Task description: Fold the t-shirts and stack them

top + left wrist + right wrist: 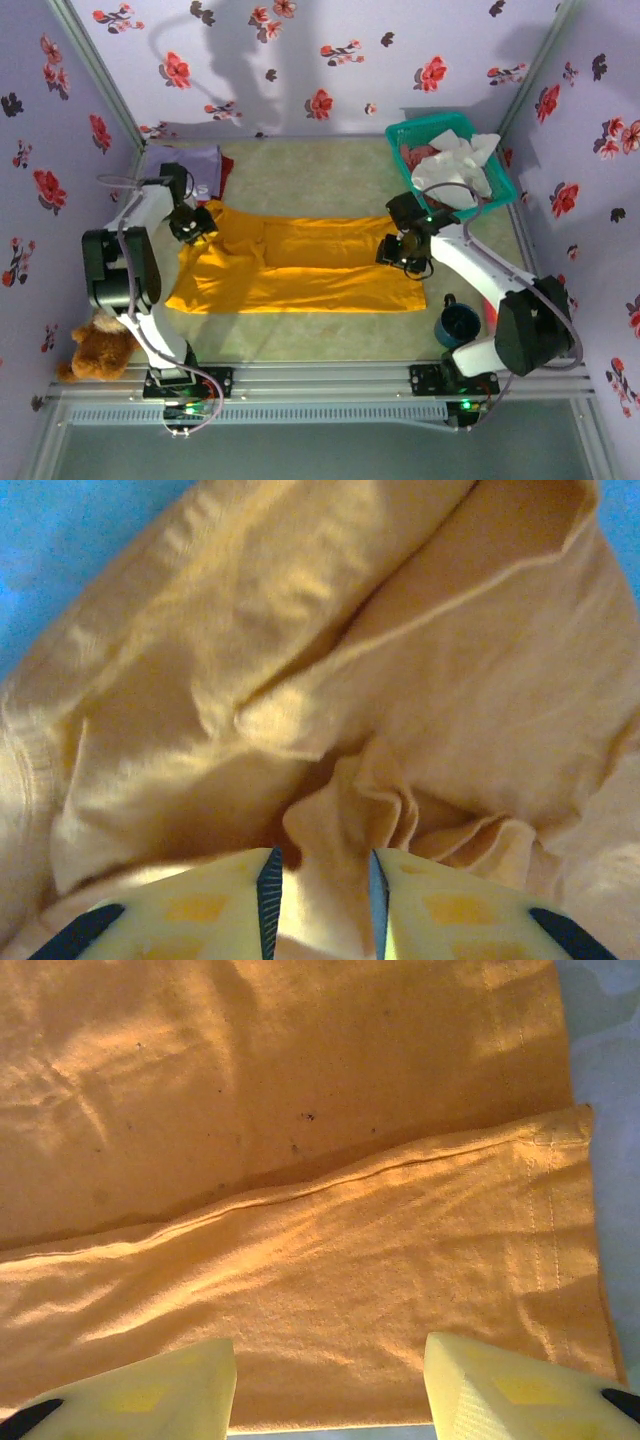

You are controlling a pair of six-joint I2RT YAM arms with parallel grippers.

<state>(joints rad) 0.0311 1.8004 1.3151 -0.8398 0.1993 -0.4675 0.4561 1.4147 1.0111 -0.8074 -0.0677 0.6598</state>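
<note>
A bright orange-yellow t-shirt [300, 265] lies spread across the middle of the table, with one long edge folded over itself [300, 1240]. My left gripper [192, 226] stands at the shirt's left end. Its jaws [322, 865] are a little apart, and a pinched ridge of orange cloth [345, 810] stands between them, with a gap on the left side. My right gripper [397, 252] hovers open over the shirt's right end by the hem [330, 1355], nothing between its fingers. A lavender t-shirt [190, 163] and a red one [227, 170] lie at the back left.
A teal basket [400, 135] at the back right holds white [455, 165] and reddish cloth [412, 155]. A dark blue mug [457, 322] stands near the right arm's base. A brown teddy bear [95, 350] sits at the front left. Flowered walls close the table in.
</note>
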